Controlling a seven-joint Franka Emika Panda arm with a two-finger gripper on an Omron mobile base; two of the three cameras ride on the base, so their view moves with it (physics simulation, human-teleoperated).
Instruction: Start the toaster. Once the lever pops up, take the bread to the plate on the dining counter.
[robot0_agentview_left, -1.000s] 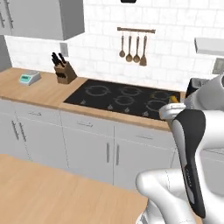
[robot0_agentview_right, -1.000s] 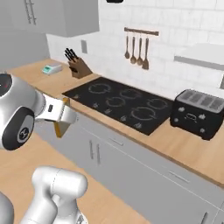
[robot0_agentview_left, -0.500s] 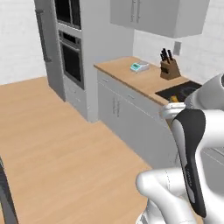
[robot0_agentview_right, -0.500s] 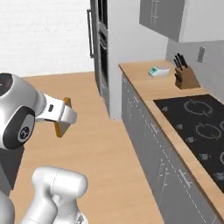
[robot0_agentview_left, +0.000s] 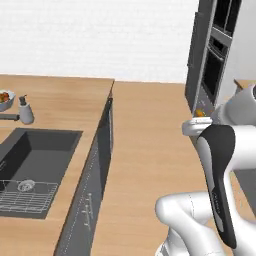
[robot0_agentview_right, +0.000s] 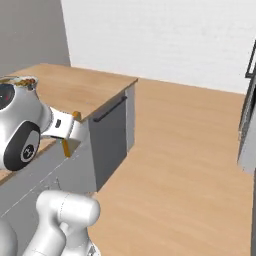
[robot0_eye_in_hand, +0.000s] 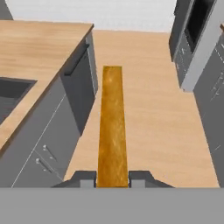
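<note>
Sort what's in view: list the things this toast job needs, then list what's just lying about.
Job:
- bread, edge-on in the shut gripper
- dining counter, wooden island top ahead and to the left

Lying about:
- sink set into the island
- wire rack in the sink
- soap bottle beside the sink
- fruit bowl
- wall oven on the right

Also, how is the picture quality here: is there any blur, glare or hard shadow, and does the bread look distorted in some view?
Hand view: the bread, gripped edge-on, is stretched into a long tapering strip by closeness; the far end is soft. Left base view: even, flat light, no glare, and the sink has only faint shading. Right base view: slightly soft overall, and the dining counter shows no cast shadows.
</note>
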